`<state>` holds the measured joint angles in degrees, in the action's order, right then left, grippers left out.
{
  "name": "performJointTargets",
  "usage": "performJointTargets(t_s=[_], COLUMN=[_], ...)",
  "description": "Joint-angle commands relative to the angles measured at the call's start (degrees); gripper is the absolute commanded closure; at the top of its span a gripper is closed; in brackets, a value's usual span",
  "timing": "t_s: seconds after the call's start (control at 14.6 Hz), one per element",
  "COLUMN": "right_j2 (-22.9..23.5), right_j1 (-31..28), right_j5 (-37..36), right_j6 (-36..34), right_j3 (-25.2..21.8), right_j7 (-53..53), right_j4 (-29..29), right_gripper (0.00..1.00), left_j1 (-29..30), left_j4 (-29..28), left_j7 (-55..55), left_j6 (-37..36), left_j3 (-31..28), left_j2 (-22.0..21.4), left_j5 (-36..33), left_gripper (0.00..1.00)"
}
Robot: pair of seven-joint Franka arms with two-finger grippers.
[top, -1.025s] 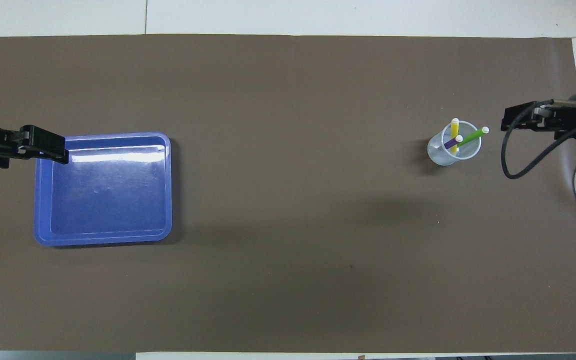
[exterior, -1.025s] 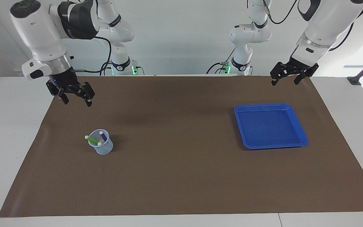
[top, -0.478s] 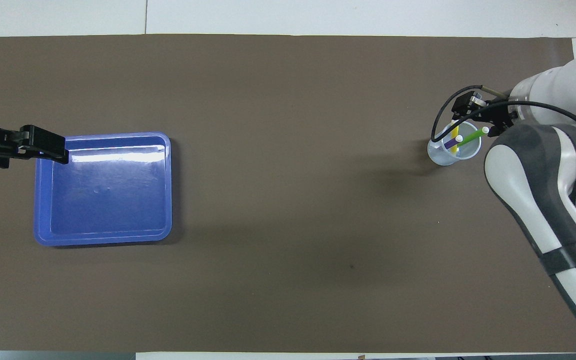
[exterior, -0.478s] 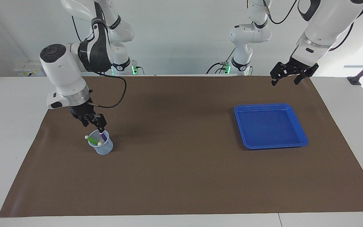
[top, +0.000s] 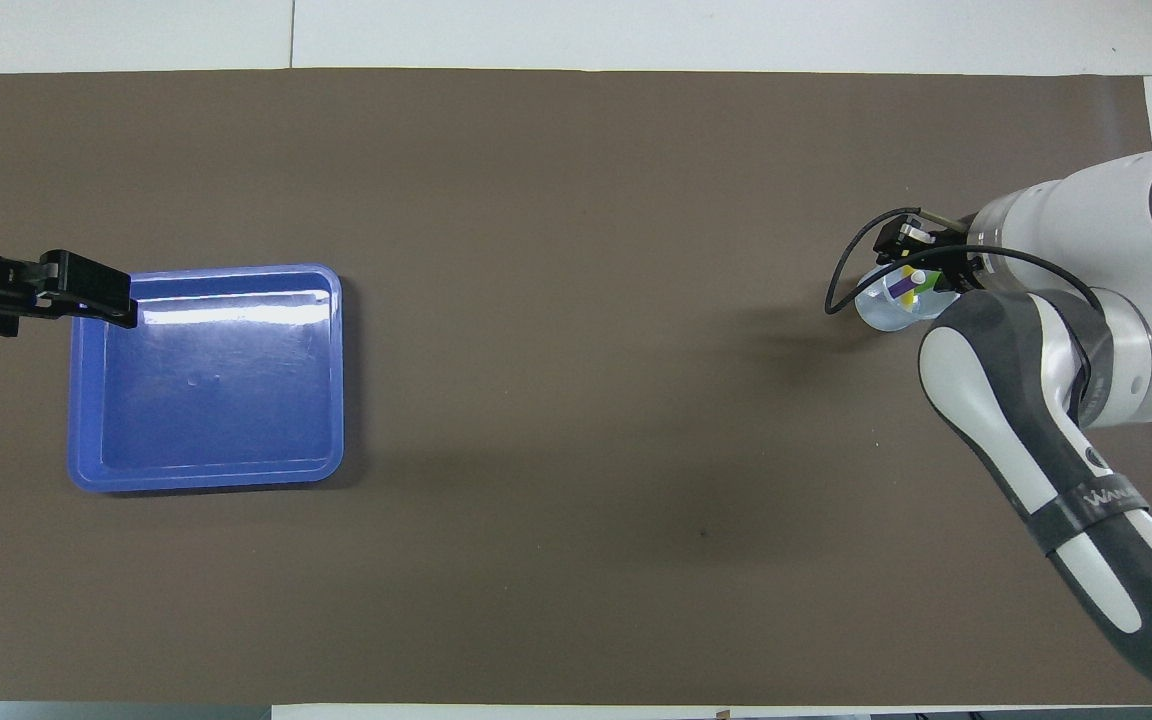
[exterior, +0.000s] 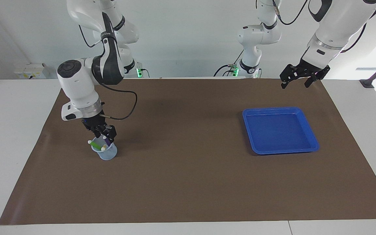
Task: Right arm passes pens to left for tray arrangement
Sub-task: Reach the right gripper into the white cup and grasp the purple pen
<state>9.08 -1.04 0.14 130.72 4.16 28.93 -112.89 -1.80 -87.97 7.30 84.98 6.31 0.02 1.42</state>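
Since a second ago my right arm (exterior: 77, 86) has swung down from beside the mat's edge, and my right gripper (exterior: 104, 134) now sits at the mouth of the clear cup (exterior: 107, 152), right on top of the pens. My left arm (exterior: 333, 27) has not moved in that time.

Taking things from big to small: the brown mat (exterior: 188, 182) covers most of the table. My left arm waits toward its own end, its left gripper (exterior: 300, 81) raised in the air with its fingers spread wide, holding nothing. In the overhead view it hangs over the corner of the blue tray (top: 336, 370); the tray lies flat on the mat at the left arm's end, with nothing in it.

At the right arm's end stands the cup, well apart from the tray. In it lean the three pens: the green pen (exterior: 94, 144) slants out over the rim toward the right arm's end, the purple pen (exterior: 107, 141) stands directly under my right gripper, and the yellow pen (exterior: 103, 148) shows part of its yellow body. My right fingers straddle the purple pen's top, but they do not grip it yet and are merely around it.
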Motion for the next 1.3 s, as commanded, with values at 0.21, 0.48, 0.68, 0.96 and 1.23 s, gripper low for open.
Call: performJointTargets(t_s=[0.21,0.48,0.68,0.96,1.23], right_j2=[-1.79,-1.61,-1.61,-4.51,-6.53], right_j1=[-0.28,-0.36,-0.36,-0.36,-0.36], right_j5=[-1.11,-1.11,-1.11,-1.11,-0.14], right_j6=[4.81,4.72,4.20,-0.97,-12.91], right_j3=[0.32,0.41,0.32,0.32,0.49], right_j7=[1.75,1.57,1.05,1.13,1.39], right_j4=[-3.91,-3.39,-2.33,0.47,9.42], right_gripper=[0.47,1.00,1.00,1.00,1.00], left_j1=[0.31,0.31,0.31,0.31,0.31], left_j4=[0.17,0.17,0.17,0.17,0.17], left_j7=[-0.62,-0.62,-0.62,-0.62,-0.62], left_j6=[-0.96,-0.96,-0.96,-0.96,-0.96], left_j3=[-0.16,-0.16,-0.16,-0.16,-0.16], left_j2=[-0.55,-0.55,-0.55,-0.55,-0.55], left_j5=[0.51,0.51,0.51,0.51,0.51], left_gripper=[0.00,0.00,0.00,0.00,0.00])
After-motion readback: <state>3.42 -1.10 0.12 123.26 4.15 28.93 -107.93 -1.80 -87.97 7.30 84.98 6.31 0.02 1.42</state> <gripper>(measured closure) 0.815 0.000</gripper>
